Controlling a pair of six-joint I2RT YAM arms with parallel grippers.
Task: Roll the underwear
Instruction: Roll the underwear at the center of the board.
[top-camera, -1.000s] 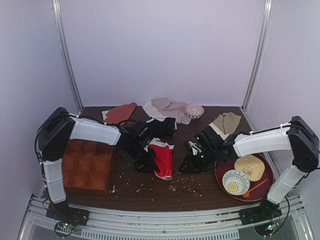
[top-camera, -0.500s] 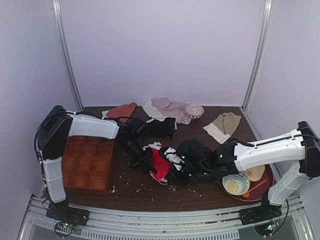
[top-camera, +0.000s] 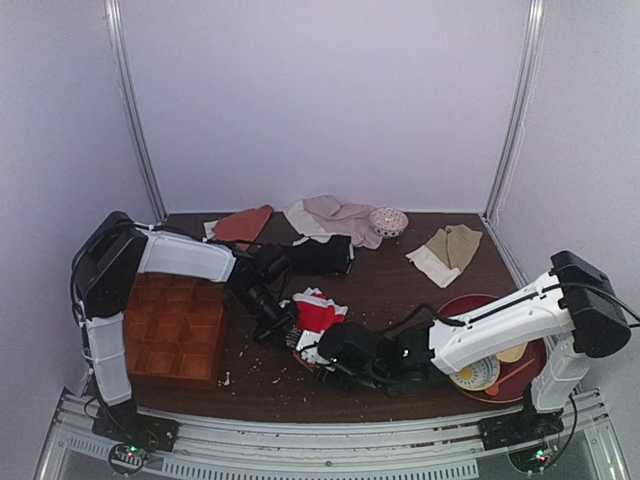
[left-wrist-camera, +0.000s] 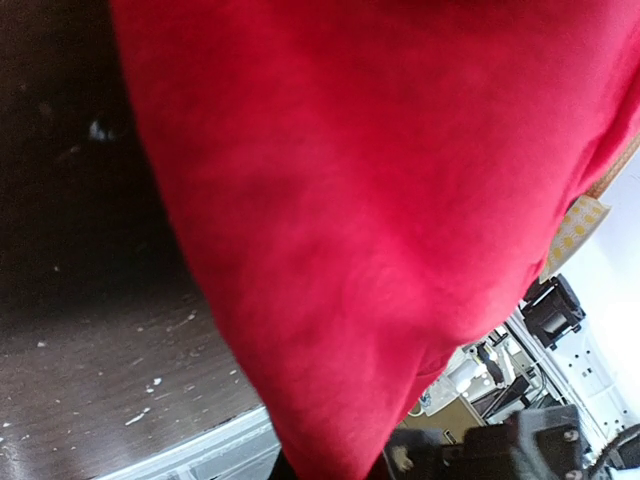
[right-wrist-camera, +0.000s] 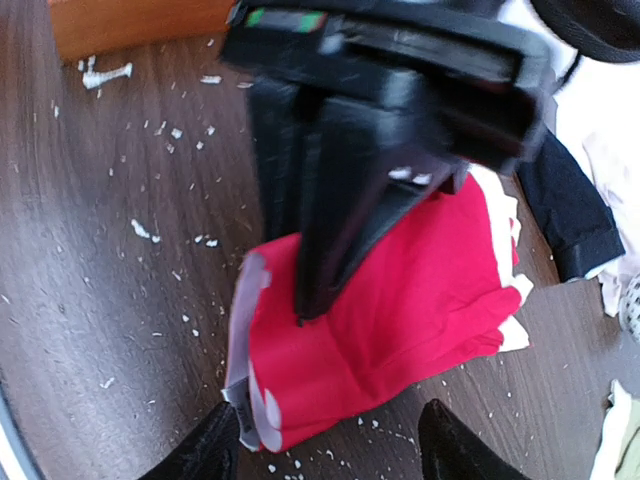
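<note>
The red underwear (top-camera: 318, 316) lies folded in a bunch on the dark table, its white waistband edge (right-wrist-camera: 243, 370) toward the near left. My left gripper (top-camera: 283, 322) comes in from the left. Its black fingers (right-wrist-camera: 335, 215) are shut on the red fabric, which fills the left wrist view (left-wrist-camera: 380, 200) and hides the fingertips there. My right gripper (top-camera: 320, 350) is low at the underwear's near edge. It is open, and its two fingertips (right-wrist-camera: 215, 452) stand to either side of the fold without touching it.
A wooden compartment tray (top-camera: 178, 332) sits at the left. Black briefs (top-camera: 322, 254) lie just behind the underwear. Behind are a beige garment (top-camera: 452, 246), pale cloths (top-camera: 335, 216) and a patterned bowl (top-camera: 388, 220). A red plate (top-camera: 532, 365) holds dishes at the right. Crumbs litter the table.
My right arm swung from the middle right to the front of the underwear and its jaws opened wider. The underwear went from a long strip to a shorter bunch. The left gripper stayed shut.
</note>
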